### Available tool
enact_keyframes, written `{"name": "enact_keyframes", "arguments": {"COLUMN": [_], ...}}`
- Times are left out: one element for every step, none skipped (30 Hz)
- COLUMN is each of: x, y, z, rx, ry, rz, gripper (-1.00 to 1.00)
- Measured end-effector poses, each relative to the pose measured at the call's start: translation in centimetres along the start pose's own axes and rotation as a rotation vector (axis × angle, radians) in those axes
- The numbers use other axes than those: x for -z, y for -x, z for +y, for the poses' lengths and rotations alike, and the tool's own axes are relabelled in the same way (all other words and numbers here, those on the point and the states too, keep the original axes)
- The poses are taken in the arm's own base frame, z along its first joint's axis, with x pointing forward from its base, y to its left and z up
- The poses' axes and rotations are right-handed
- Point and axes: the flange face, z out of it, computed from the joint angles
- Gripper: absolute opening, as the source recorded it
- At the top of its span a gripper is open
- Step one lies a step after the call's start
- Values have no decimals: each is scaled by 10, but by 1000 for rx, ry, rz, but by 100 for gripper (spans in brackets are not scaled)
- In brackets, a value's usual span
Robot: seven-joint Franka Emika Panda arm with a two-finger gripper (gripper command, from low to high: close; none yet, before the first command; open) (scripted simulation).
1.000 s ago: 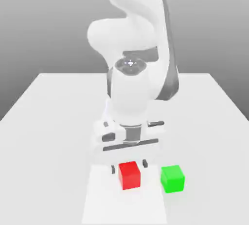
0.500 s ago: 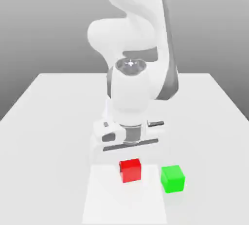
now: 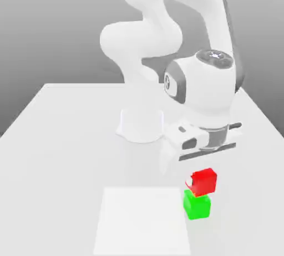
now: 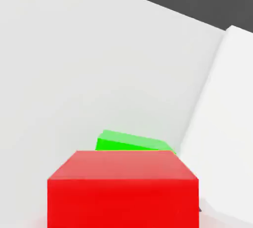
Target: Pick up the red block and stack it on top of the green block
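Note:
The red block [image 3: 204, 181] hangs right over the green block [image 3: 197, 206], its underside at or just above the green top, shifted slightly toward the exterior view's right. My gripper [image 3: 202, 182] is shut on the red block, and a pale fingertip [image 3: 190, 183] shows against its side. The hand [image 3: 204, 141] sits directly above. In the hand view the red block [image 4: 122, 190] is close up, and a strip of the green block [image 4: 132, 142] shows past its far edge.
A paler square patch [image 3: 143, 221] lies on the white table [image 3: 61, 138], with the green block at its right edge. The arm's round base [image 3: 141, 124] stands mid-table. The patch [image 4: 225, 123] also appears in the hand view.
My arm has swung toward the exterior view's right, carrying the red block up off the table and over the green block. The green block has stayed put.

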Motion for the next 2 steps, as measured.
{"name": "enact_keyframes", "arguments": {"x": [0,0], "y": [0,0], "z": [0,0], "rx": [0,0], "ry": [0,0], "rz": [0,0], "gripper": [100,100]}}
